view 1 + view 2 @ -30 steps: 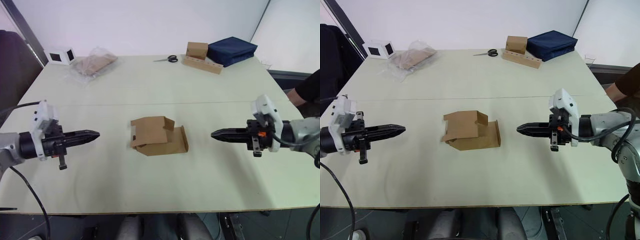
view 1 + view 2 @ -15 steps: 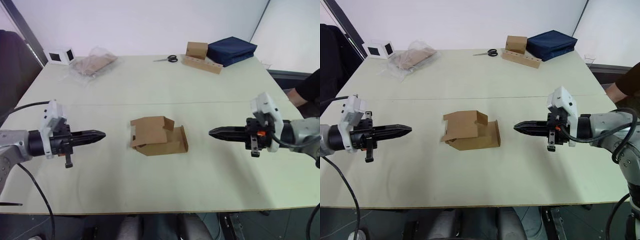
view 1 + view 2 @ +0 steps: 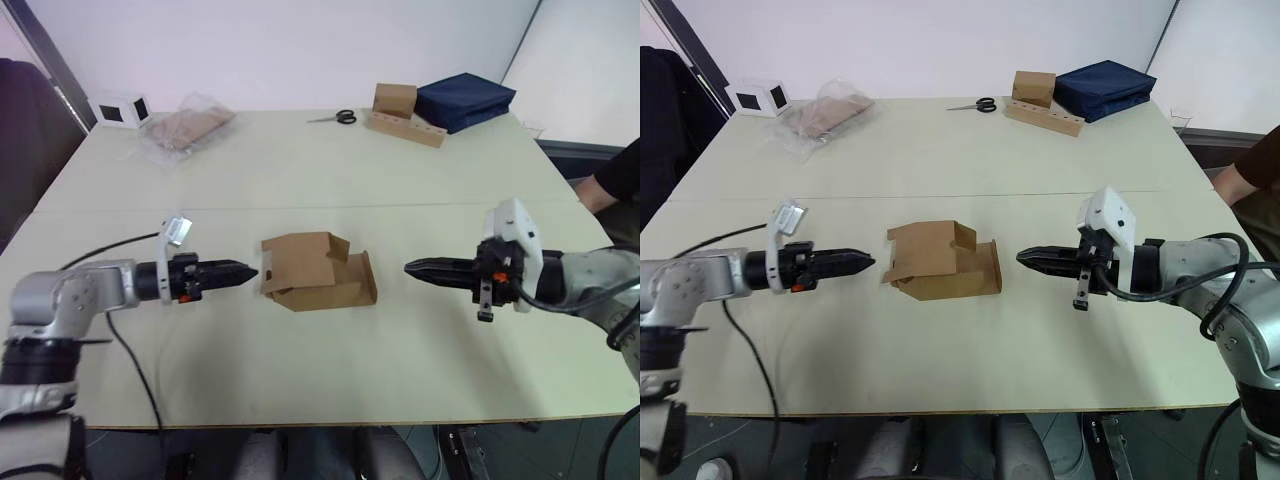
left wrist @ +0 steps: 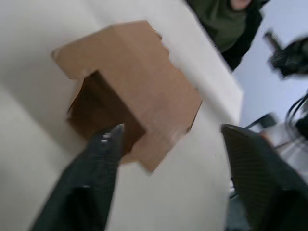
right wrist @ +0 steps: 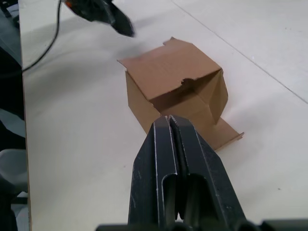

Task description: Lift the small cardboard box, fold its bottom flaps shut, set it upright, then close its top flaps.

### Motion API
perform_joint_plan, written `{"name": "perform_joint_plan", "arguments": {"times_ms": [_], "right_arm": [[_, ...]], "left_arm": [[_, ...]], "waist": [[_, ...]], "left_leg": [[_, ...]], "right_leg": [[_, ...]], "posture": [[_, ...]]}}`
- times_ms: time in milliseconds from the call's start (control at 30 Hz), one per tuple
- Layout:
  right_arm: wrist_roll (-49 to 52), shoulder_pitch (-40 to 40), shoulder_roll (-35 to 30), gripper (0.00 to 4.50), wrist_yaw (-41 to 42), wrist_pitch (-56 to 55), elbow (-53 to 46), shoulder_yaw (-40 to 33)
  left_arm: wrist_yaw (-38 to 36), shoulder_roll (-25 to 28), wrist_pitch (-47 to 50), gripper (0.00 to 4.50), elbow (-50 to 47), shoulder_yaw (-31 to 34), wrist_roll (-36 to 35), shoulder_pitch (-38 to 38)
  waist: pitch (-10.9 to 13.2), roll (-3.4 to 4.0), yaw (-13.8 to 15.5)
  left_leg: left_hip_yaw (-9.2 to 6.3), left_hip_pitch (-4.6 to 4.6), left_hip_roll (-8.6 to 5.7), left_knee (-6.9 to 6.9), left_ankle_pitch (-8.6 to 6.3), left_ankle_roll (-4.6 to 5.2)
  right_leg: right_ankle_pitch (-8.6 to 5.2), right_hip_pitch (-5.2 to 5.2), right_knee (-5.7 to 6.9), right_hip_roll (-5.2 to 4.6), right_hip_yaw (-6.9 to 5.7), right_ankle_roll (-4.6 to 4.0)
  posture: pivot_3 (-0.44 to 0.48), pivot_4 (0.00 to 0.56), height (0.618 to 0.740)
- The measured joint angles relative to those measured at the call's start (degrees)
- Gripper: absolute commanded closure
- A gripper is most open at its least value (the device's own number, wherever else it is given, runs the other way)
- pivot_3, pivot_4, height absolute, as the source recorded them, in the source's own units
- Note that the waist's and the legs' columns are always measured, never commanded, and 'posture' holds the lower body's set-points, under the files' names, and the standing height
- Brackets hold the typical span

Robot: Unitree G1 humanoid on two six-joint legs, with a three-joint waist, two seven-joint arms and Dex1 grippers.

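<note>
On the pale, matte desk (image 3: pixel 300 160), going from its left side, a white cube with black squares (image 3: pixel 119 109) sits at the far left corner beside a crinkled clear plastic bag (image 3: pixel 185 128) holding brown cardboard. Nearer the front, the left gripper (image 3: pixel 246 270) lies low over the surface, its black fingers spread wide apart in the left wrist view and holding nothing, tips just beside the left edge of the small cardboard box (image 3: pixel 316 271). This box, plain brown corrugated board, lies on its side in the middle of the desk with its flaps splayed, one flat on the surface toward the right. The right gripper (image 3: pixel 410 267) points at it from the right, near but apart, its slim tapered fingers pressed together and empty. Along the far edge lie scissors (image 3: pixel 335 118), a small tan cube (image 3: pixel 394 99) on a long perforated cardboard strip (image 3: pixel 405 129), and a dark blue fabric case (image 3: pixel 464 99). A person's dark sleeve (image 3: pixel 618 172) shows past the right edge.
</note>
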Motion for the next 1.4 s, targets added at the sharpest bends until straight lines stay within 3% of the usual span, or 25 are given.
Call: {"name": "perform_joint_plan", "arguments": {"times_ms": [300,800,1233,1333,1400], "right_arm": [[3.5,4.6,0.5,4.50,-6.9,2.4,-6.6,-3.9],[6.3,4.7,0.3,4.50,-11.8,3.0,-8.4,-4.3],[8.7,4.8,-0.2,4.50,-15.4,3.7,-10.1,-4.3],[9.1,4.8,-0.2,4.50,-16.2,3.7,-10.5,-4.3],[9.4,4.8,-0.2,4.50,-16.5,3.7,-10.5,-4.3]], "left_arm": [[-0.7,-5.6,5.6,0.14,15.6,-2.6,2.0,-8.5],[-2.7,-14.8,4.2,0.14,24.2,-6.5,6.7,-13.4],[-5.4,-17.0,-1.0,0.14,34.0,-6.3,11.4,-18.2],[-5.8,-18.0,-1.7,0.79,34.8,-6.3,12.0,-18.5],[-6.3,-18.1,-2.0,1.60,35.0,-6.1,12.3,-18.5]], "waist": [[0.0,-0.03,0.2],[0.0,-0.03,0.3],[0.0,-0.03,0.2],[0.0,-0.03,0.3],[0.0,-0.03,0.2]], "left_leg": [[-0.03,-0.08,-0.03,0.05,0.01,-0.02],[-0.06,-0.12,-0.04,0.09,0.02,-0.03],[-0.06,-0.18,-0.05,0.10,0.02,-0.03],[-0.07,-0.19,-0.05,0.11,0.02,-0.03],[-0.08,-0.20,-0.05,0.11,0.02,-0.03]], "right_leg": [[0.00,-0.03,0.00,-0.03,-0.02,0.00],[0.00,-0.05,0.02,-0.04,-0.03,0.01],[0.00,-0.08,0.02,-0.04,-0.04,0.01],[0.01,-0.09,0.02,-0.04,-0.05,0.01],[0.01,-0.10,0.02,-0.04,-0.05,0.01]], "posture": [[0.000,0.150,0.740],[0.000,0.150,0.740],[0.000,0.150,0.740],[0.000,0.150,0.740],[0.000,0.150,0.740]]}}
